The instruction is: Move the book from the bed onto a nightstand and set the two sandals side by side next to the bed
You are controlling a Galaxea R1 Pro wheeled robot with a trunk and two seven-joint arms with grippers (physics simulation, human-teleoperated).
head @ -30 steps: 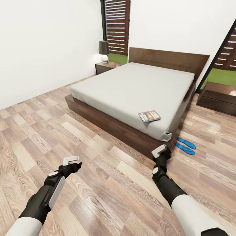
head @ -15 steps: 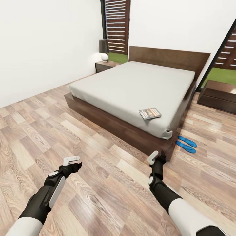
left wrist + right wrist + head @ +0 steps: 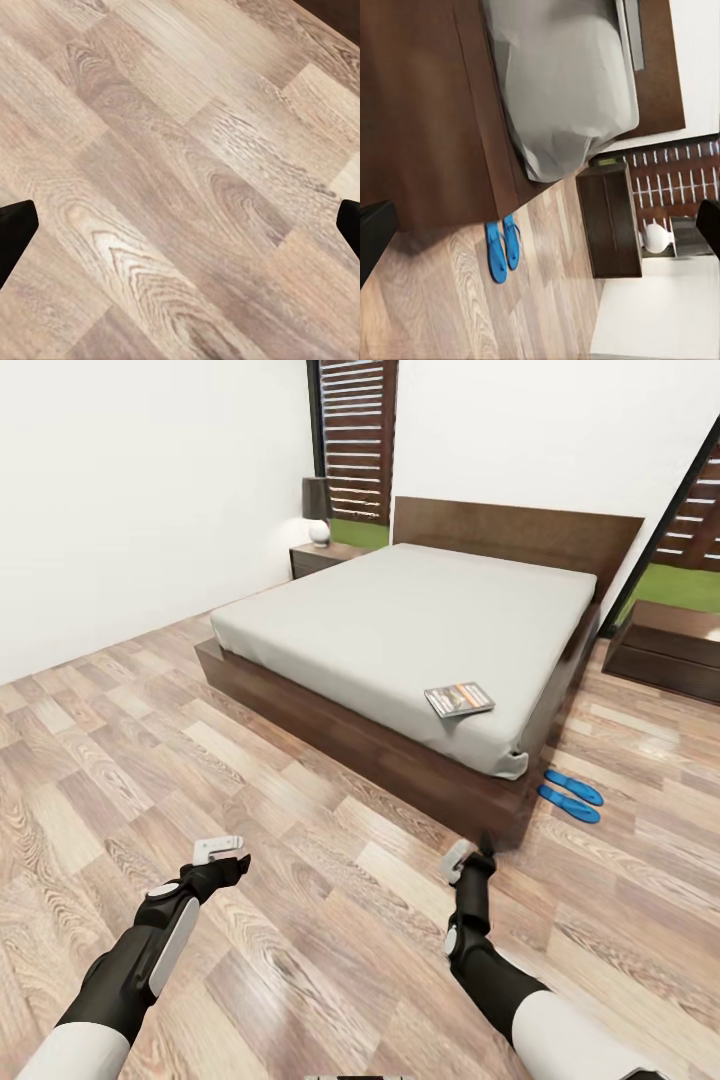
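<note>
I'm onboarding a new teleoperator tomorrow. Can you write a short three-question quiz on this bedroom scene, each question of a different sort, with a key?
1. True or false: the book lies on the bed, near the corner closest to the right tool.
2. Multiple choice: where are the blue sandals? A) on the mattress B) on the floor beside the bed's foot corner C) on a nightstand
3. Fill in: a lamp stands on the far ______ beside the headboard.

Key:
1. True.
2. B; they lie side by side on the wood floor.
3. Nightstand.
</note>
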